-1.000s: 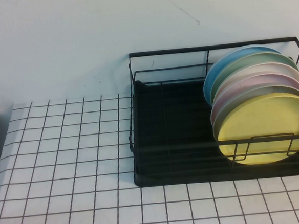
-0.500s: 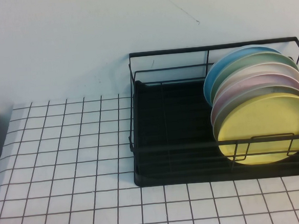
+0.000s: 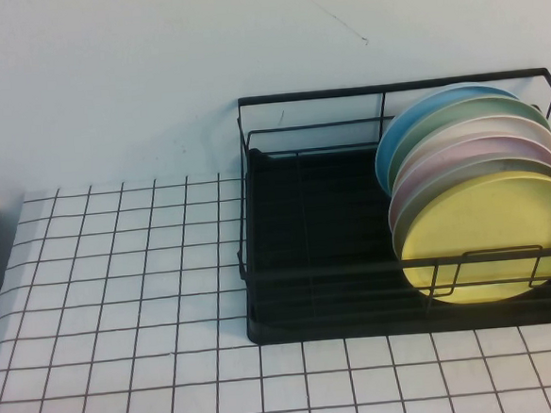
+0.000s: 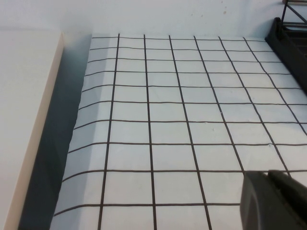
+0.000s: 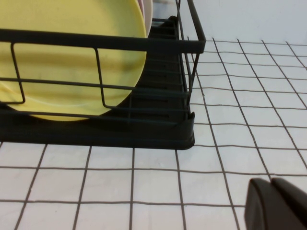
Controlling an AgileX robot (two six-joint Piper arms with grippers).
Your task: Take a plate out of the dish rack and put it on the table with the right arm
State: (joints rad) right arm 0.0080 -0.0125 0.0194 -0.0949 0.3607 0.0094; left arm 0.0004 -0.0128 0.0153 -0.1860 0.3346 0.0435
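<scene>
yellow plate [image 3: 491, 239] frontmost (rack [image 3: 301, 304] wire [image 5: 100, 81] across).

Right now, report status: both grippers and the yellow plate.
Left gripper low over the table, empty. Right gripper low, before the dish rack, empty. Plate standing frontmost, front rail across it.

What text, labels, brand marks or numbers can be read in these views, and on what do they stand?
None can be read.
The plate, the dish rack and the table carry no writing; the table shows only a grid.
The left gripper and right gripper, low over the table, show no markings.
</scene>
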